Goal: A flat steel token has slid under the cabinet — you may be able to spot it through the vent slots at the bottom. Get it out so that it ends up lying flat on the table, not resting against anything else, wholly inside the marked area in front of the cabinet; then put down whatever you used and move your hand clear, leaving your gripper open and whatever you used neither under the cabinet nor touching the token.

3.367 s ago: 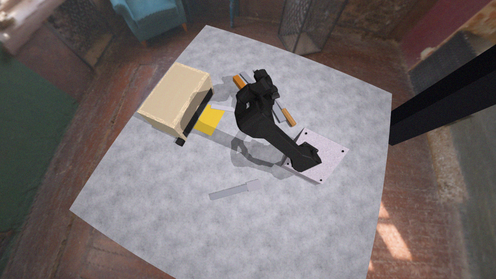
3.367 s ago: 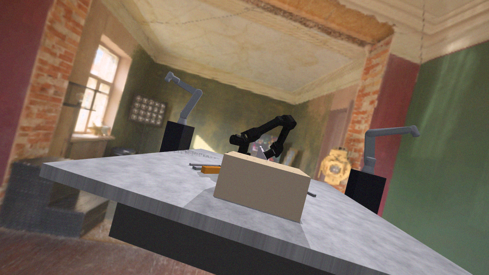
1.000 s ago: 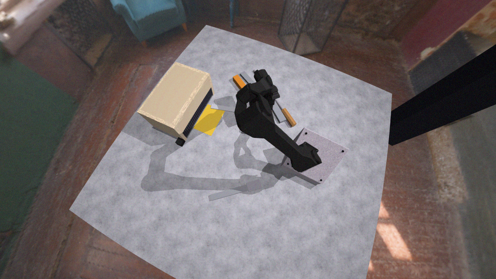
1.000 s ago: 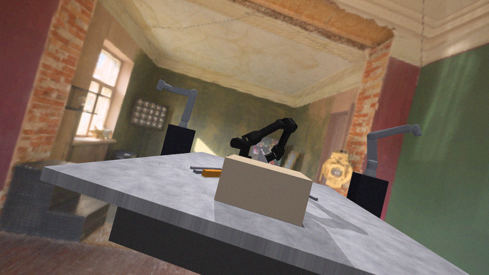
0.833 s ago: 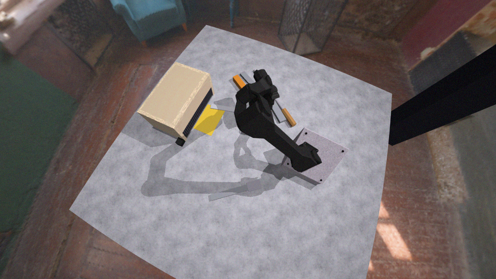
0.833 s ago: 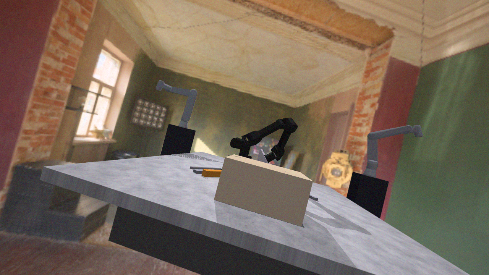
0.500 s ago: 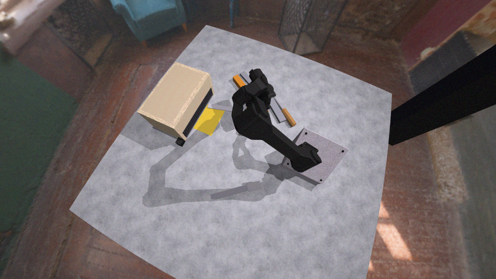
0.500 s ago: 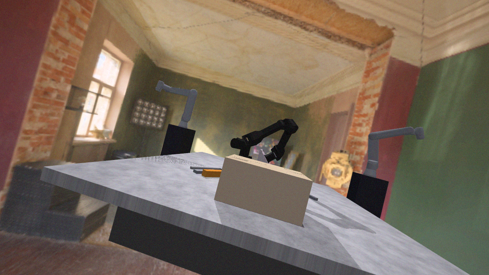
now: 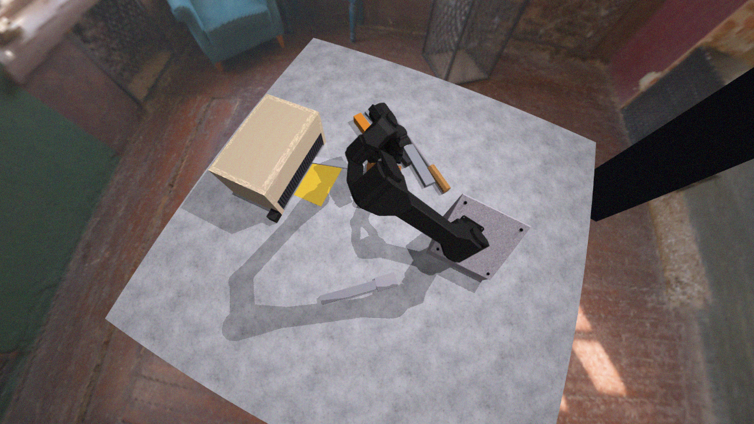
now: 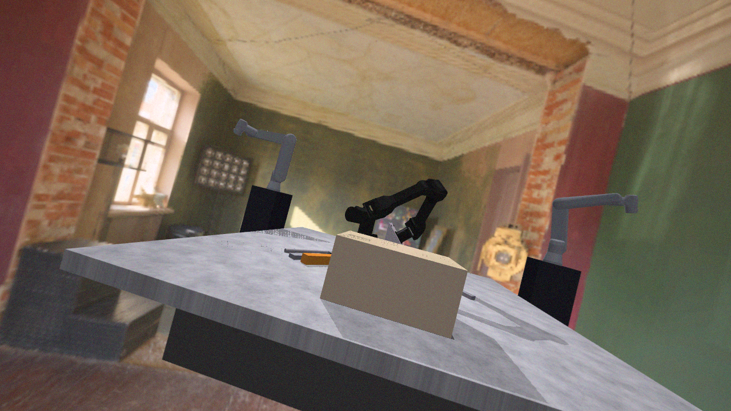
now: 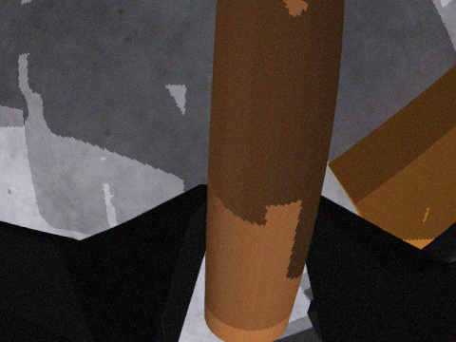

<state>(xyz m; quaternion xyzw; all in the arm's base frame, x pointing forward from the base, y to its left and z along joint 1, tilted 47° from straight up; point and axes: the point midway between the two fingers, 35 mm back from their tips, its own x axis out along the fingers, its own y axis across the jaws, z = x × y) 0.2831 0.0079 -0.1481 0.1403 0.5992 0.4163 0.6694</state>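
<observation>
The beige cabinet (image 9: 263, 147) (image 10: 393, 286) stands at the table's left, its dark vent slots (image 9: 301, 169) facing the yellow marked area (image 9: 316, 184). I see no steel token in any view. My gripper (image 9: 382, 135) (image 11: 257, 201) is low over the table, right of the marked area. It is shut on a round orange tool handle (image 11: 273, 133), which runs forward between the black fingers. In the top view the arm hides most of that handle.
A boxy orange handle (image 11: 406, 184) (image 9: 361, 122) (image 10: 315, 258) lies close beside the gripper. Another tool with a grey blade (image 9: 416, 158) and an orange handle (image 9: 438, 178) lies to the right. A flat grey strip (image 9: 358, 290) lies nearer the front. The arm's base plate (image 9: 500, 232) is at the right.
</observation>
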